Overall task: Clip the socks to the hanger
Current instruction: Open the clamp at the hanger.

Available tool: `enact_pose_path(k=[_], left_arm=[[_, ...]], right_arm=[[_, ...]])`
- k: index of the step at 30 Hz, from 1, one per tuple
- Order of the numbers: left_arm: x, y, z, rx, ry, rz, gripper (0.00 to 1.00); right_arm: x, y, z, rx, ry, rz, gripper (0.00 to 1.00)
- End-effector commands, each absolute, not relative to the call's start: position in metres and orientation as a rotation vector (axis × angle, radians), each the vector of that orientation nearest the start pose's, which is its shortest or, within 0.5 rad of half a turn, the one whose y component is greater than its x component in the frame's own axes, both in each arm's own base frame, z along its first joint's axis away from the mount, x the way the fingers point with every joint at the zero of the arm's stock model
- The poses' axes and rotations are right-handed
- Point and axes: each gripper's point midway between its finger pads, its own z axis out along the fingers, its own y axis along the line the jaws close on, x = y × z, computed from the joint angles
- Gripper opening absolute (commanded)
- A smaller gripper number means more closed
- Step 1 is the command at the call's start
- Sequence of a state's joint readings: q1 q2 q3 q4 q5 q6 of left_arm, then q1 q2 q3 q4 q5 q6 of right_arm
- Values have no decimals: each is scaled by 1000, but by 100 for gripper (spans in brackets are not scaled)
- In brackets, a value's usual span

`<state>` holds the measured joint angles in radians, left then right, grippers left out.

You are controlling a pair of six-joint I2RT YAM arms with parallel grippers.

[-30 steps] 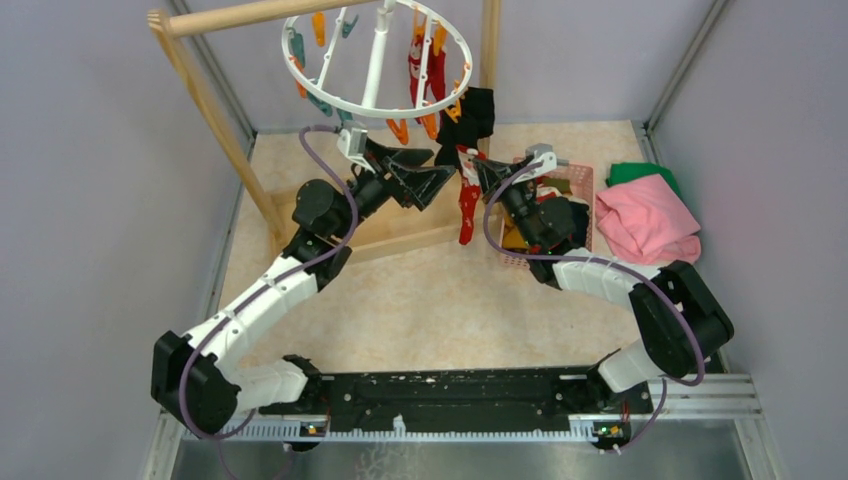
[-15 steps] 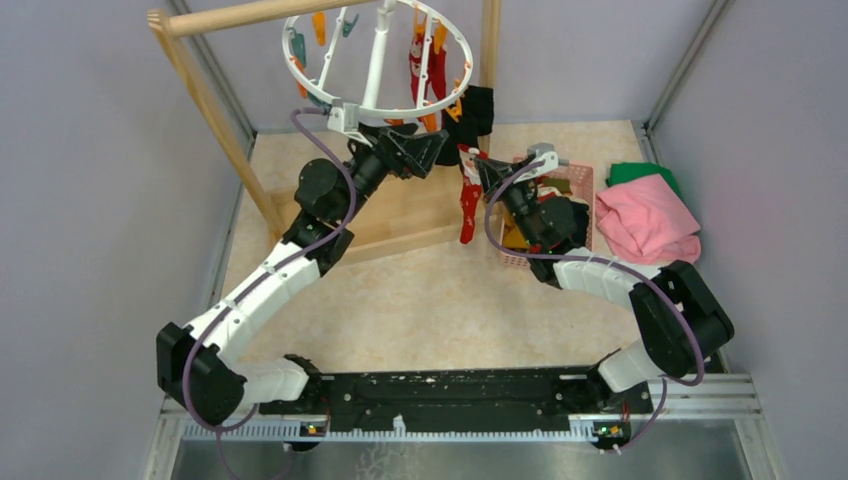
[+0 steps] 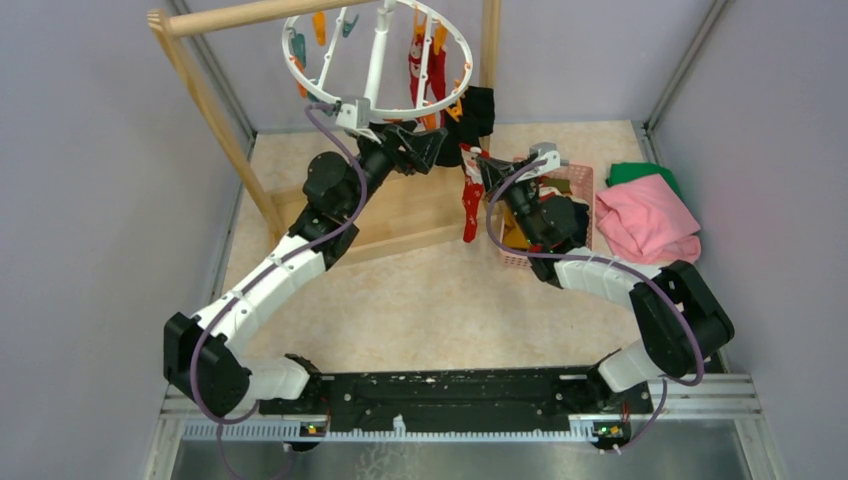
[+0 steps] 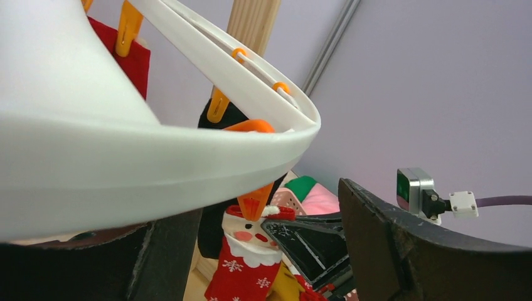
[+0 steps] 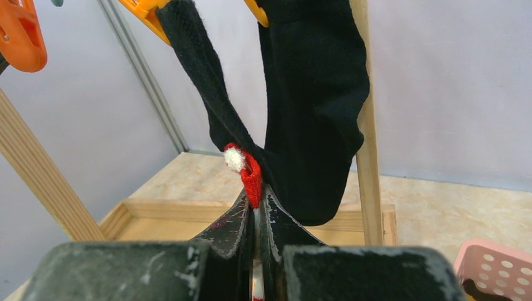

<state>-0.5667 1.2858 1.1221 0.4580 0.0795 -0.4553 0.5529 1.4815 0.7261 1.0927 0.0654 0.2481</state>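
Note:
The hanger [image 3: 375, 60], a white ring with orange and teal clips, hangs from the wooden rack. Two black socks [image 3: 475, 110] and red socks [image 3: 420, 65] hang clipped to it. My right gripper [image 3: 475, 165] is shut on the cuff of a red Santa sock [image 3: 467, 205], holding it up just under the ring's near rim. In the right wrist view the red cuff [image 5: 252, 179] sticks out above the closed gripper [image 5: 257, 207]. My left gripper [image 3: 425, 148] is open right under the rim. Its wrist view shows an orange clip [image 4: 254, 200] hanging between the fingers, its tip at the sock's top [image 4: 241, 263].
A pink basket [image 3: 580, 180] holding more socks stands beneath the right wrist. Pink cloth [image 3: 645, 220] and green cloth [image 3: 640, 172] lie beyond it. The rack's slanted post [image 3: 215, 110] and wooden base frame [image 3: 400, 225] sit under the hanger.
My left gripper has moved from beside the hanging sock to the ring's near rim. The right gripper has kept still with the Santa sock.

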Motion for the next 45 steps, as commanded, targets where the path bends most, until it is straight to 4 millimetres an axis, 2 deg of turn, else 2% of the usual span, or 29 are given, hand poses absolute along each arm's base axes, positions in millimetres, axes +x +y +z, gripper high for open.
enact_pose_path(k=[1,8,31,36,39,45], left_arm=[[364,-257,450,150,1232,-874,81],[372,-255,453,141,1205,-848,74],[392,-259,458,119,1150,-812,73],[393,-260,459,109,1140,-827,73],[387,-260,461,121,1105,-848,76],[381,-257,465,128,1047,-847,76]], right_arm=[[391,234,320,-106,1176,677,0],[392,233,319,-105,1178,675,0],[392,232,321,-101,1176,679,0],[393,231,320,-99,1176,676,0],[393,231,320,-98,1177,676,0],[392,231,319,-97,1178,679,0]])
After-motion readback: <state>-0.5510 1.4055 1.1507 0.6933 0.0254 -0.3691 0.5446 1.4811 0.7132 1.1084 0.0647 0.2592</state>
